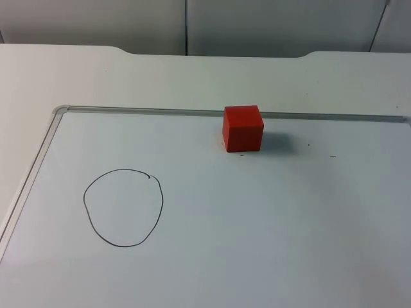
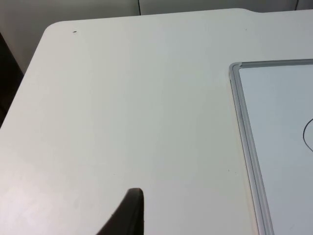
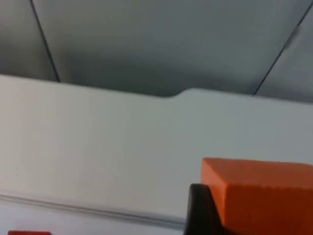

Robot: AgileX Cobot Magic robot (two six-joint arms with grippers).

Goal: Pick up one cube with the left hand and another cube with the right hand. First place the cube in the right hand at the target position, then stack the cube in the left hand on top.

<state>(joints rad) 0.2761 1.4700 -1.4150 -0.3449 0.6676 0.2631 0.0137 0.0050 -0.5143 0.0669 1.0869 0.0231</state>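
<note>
You have one red cube (image 1: 243, 128) sitting on the whiteboard (image 1: 270, 244) close to its far rail, well apart from the hand-drawn circle (image 1: 122, 207) that marks the target — nothing lies inside that ring yet. In the right wrist view an orange cube (image 3: 259, 196) sits hard against a black fingertip (image 3: 198, 210), so your right gripper (image 3: 215, 220) looks to be pinching it already; held up like that, with the partition wall and the far worktop (image 3: 98, 147) behind it, it seems lifted and ready to carry, which fits the rule that the right-hand cube goes down first. A sliver of red at that view's edge is probably the cube on the board. Your left gripper (image 2: 128, 215) hovers over bare worktop just outside the whiteboard's frame (image 2: 247, 147), beside the circle's edge; one dark fingertip is visible, and you cannot tell whether the fingers are spread or pressed together. It carries no cube that can be seen, so I judge the red one is its pick — the left arm waits off the board, leaving the circle free for the right.
</note>
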